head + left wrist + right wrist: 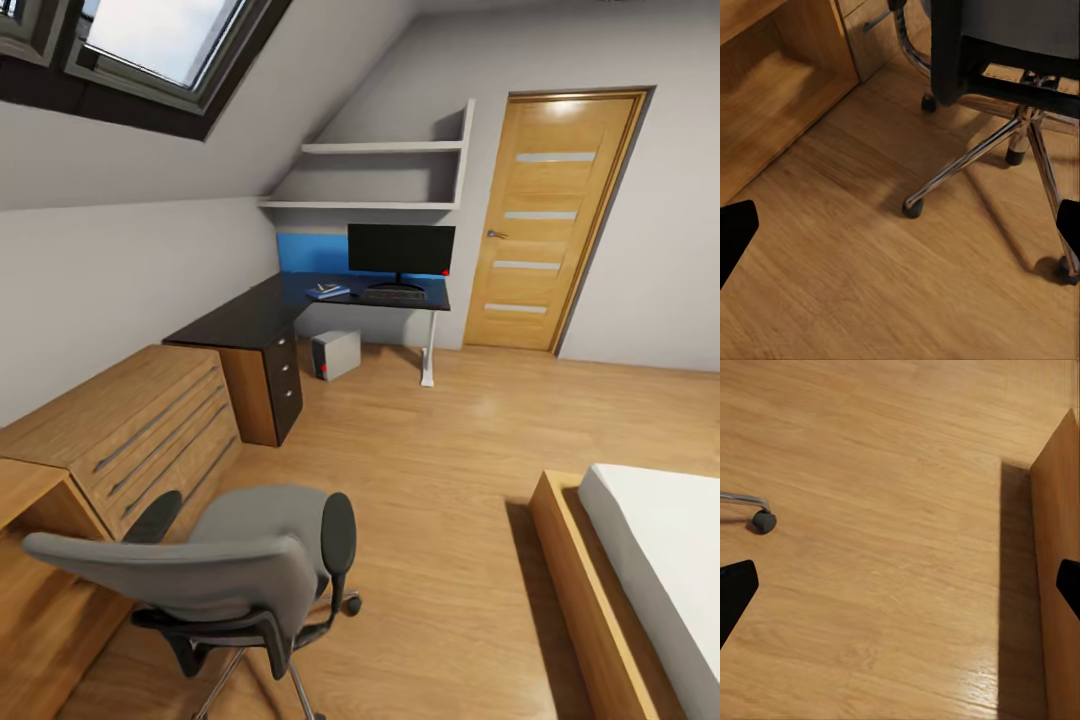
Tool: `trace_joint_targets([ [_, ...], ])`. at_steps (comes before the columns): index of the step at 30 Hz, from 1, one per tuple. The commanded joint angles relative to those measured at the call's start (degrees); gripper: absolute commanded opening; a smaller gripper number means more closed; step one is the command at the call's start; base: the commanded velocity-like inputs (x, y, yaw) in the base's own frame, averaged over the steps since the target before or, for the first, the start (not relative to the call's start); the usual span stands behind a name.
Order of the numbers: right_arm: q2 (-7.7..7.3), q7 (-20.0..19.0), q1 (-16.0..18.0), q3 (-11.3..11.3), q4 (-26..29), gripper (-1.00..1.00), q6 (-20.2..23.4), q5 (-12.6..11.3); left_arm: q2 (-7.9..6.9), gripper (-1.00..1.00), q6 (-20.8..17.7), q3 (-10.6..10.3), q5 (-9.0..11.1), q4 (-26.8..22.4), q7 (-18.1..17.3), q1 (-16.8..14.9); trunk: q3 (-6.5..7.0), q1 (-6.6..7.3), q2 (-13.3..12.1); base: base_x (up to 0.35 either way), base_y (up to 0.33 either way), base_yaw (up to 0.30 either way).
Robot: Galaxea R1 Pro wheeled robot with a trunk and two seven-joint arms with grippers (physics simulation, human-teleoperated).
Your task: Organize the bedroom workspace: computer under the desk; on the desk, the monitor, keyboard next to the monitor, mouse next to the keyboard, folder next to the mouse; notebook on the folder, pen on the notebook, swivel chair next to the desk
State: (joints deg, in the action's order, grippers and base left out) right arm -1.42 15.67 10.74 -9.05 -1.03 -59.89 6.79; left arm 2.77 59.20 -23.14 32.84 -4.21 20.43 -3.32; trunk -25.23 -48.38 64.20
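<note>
Head view: we are looking across the bedroom's wood floor toward the far corner, where the black desk is standing under two white shelves, with a wooden door to its right. On the desk we are seeing the monitor, the keyboard just in front of it, and the blue folder to the left with something small and dark lying on it. The grey computer is sitting on the floor under the desk. Nearest us the grey chair is standing well apart from the desk, beside a light wood drawer unit. A bed is lying at near right. Both wrist views are facing the floor; the left gripper and right gripper are showing fingertips spread wide apart, holding nothing.
</note>
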Motion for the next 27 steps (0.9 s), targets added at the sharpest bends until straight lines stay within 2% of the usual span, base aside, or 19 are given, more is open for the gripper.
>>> trace_joint_targets([
  [1,0.00,0.6,0.1,-0.1,-0.1,1.00,-0.1,0.6,0.00,1.00,0.1,-0.5,0.3,0.0,0.3,0.0,-0.06,-0.02,0.0,0.139,0.042,-0.241],
  [8,0.01,0.5,0.1,-0.2,-0.1,1.00,-0.1,0.6,0.02,1.00,0.1,-0.5,0.3,0.4,0.3,0.0,-0.05,-0.02,0.0,0.060,0.018,-0.158],
  [27,0.01,0.4,0.1,-0.2,-0.1,1.00,-0.1,0.6,0.04,1.00,0.1,-0.5,0.3,1.0,0.2,0.0,-0.05,-0.02,0.0,0.036,0.067,-0.011],
])
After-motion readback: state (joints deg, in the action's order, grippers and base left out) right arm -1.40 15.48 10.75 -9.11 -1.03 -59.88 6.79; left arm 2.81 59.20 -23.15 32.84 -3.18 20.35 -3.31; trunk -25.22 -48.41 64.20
